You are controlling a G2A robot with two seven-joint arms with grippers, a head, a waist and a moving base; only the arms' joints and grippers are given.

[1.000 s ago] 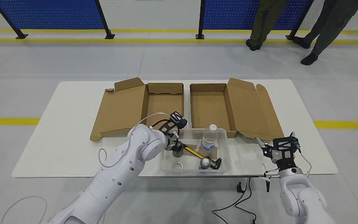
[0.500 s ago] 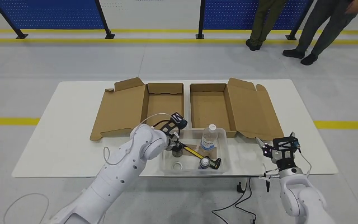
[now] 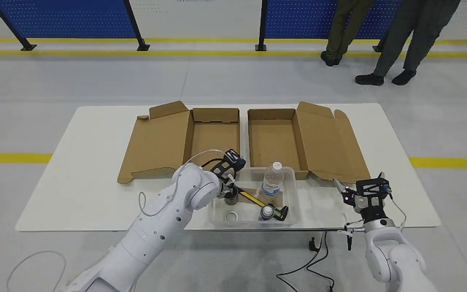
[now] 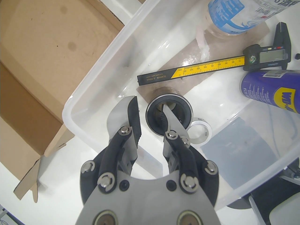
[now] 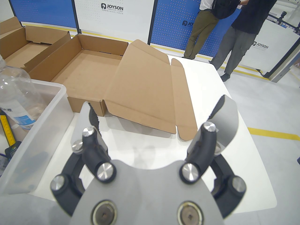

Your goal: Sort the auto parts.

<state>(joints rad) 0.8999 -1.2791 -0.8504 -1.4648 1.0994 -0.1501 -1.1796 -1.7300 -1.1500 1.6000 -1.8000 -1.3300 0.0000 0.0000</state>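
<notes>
A black-and-steel bearing stands in the clear plastic bin. My left gripper is open and straddles its wall, one finger inside the bore and the other outside. A silver collar ring lies against the bearing. A yellow-and-black caliper, a blue spray can and a clear bottle share the bin. In the top view the left gripper is at the bin's left end. My right gripper hovers open and empty over the table's front right part.
Two open cardboard boxes lie behind the bin, their lids folded outward. The right box holds nothing. The table's front edge is close to the bin and to the right gripper.
The left gripper has edged slightly to the right over the bin's left end. The right arm has not moved.
</notes>
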